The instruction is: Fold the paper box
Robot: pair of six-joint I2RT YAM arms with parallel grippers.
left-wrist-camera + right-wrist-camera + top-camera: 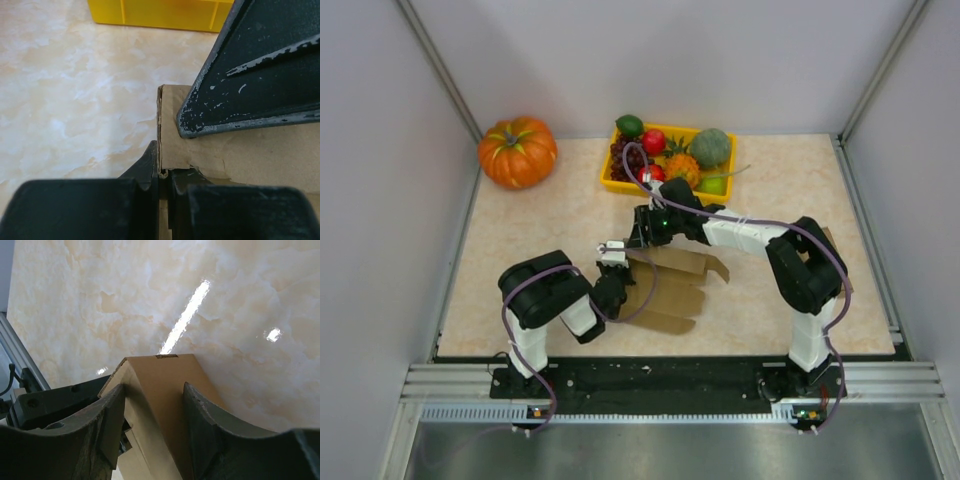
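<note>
Cardboard box (672,290) on the counter (520,250), about the middle and close to the near edge, between the two arms. Mostly flat, brown, flaps spread toward the right, one panel lifted at the far left corner.

Left hand (162,172) at the box's left side, pressed together and clamped on a thin upright cardboard edge; edge pinched right between the two dark fingers (145,165), bare counter to the left of it.

Right hand (155,395) reaching in from the far side, over the lifted corner and just beside the left hand. Fingers apart, set on either side of a raised folded flap, the flap's top edge poking out beyond the tips. Left finger against the flap's side; cannot tell whether both fingers actually press it.

Yellow tray (610,180) of fruit (710,147) at the back of the counter, well apart from the box. Orange pumpkin (517,152) in the far left corner.
</note>
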